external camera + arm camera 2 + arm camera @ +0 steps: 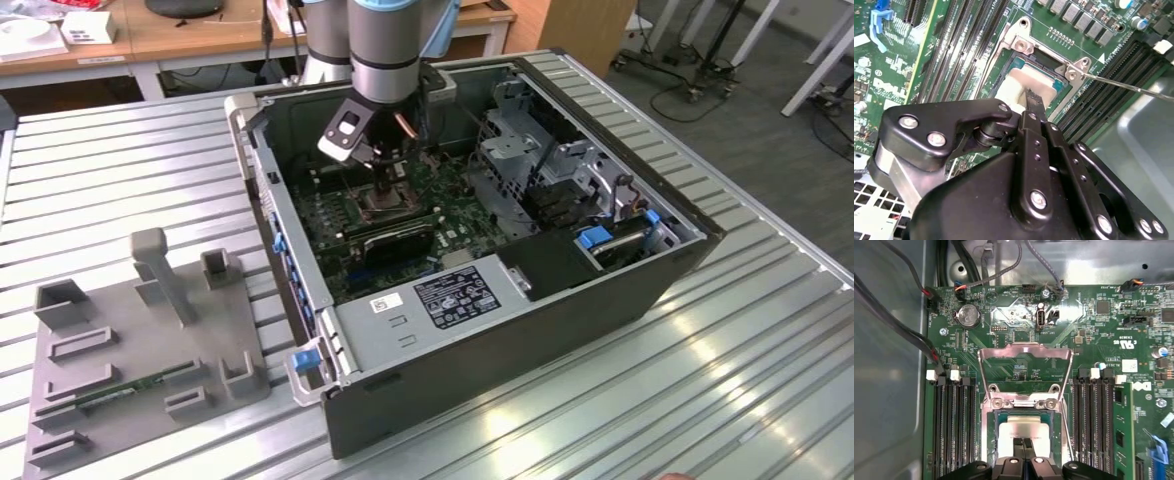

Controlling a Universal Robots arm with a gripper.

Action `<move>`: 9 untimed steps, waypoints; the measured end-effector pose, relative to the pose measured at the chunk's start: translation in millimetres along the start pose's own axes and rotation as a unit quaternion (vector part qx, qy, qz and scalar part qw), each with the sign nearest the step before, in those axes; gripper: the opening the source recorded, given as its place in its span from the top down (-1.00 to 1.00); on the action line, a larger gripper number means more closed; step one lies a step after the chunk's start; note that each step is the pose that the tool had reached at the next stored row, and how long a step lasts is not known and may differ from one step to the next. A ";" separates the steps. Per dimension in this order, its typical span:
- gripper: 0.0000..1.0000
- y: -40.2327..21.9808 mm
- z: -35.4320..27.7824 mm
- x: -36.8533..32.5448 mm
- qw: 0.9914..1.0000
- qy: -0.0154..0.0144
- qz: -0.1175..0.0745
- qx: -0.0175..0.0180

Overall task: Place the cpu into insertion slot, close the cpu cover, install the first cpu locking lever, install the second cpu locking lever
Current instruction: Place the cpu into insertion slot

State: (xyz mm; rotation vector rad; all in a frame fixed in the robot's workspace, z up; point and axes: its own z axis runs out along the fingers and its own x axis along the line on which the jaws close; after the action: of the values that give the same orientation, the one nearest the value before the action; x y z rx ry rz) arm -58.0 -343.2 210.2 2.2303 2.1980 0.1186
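Directly beneath the fingertips, the cpu point(1024, 426) lies flat inside the insertion slot point(987, 436), so we judge the first step to be at its end. The gripper point(1023, 445) has its fingers drawn together, tips on or just above the chip's pale face, with nothing we can see clamped between them. Beyond the tips the cpu cover point(1004, 351) lies swung open over the green motherboard point(1089, 325), and a wire locking lever point(1124, 86) stands free beside the slot. The next move, we think, calls for a straight lift that leaves the chip unnudged.
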 end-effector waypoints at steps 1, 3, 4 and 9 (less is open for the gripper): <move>0.79 0.1 -1.8 0.1 1.000 0.000 0.000 0.000; 0.79 0.3 -5.8 0.3 1.000 0.000 0.000 0.000; 0.79 0.4 -7.7 0.4 1.000 0.000 0.000 0.000; 0.79 1.1 -18.1 0.9 1.000 0.000 0.000 0.000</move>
State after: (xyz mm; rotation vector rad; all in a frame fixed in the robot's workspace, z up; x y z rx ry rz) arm -58.0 -343.2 228.4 2.2303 2.1980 0.1182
